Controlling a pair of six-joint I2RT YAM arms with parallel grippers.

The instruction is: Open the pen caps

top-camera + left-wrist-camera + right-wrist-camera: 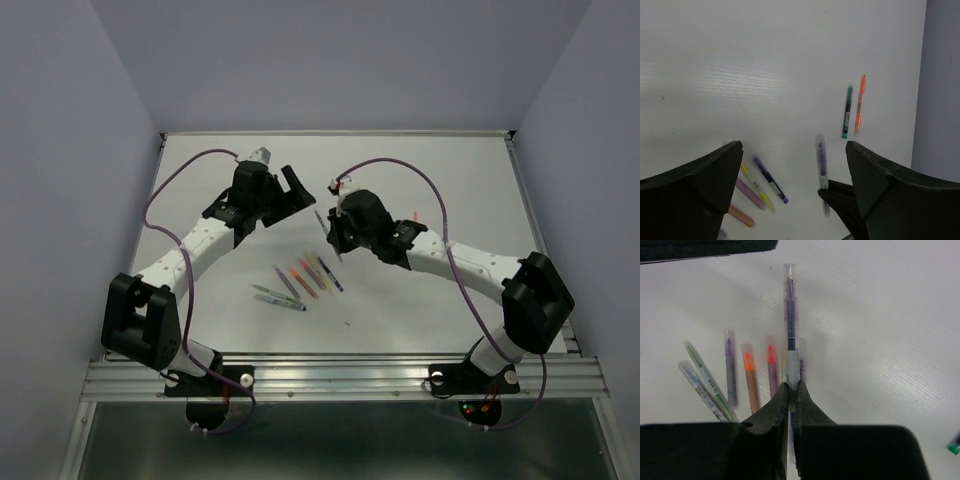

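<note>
My right gripper [791,385] is shut on a purple pen [790,315] with a clear cap [789,277] and holds it above the table, cap end pointing away from the fingers. In the top view the right gripper [330,226] is at mid-table with the pen [320,222] sticking out to the left. My left gripper [292,183] is open and empty, just left of that pen. In the left wrist view the pen [821,160] stands between the open left gripper's [794,147] fingers, nearer the right one, touching neither. Several capped pens [300,280] lie on the table below.
A green pen [847,111] and an orange pen [860,102] lie side by side on the right half of the table. Purple, yellow, pink and orange pens [757,190] lie below the left gripper. A white table [430,170] with a raised rim; grey walls close on three sides.
</note>
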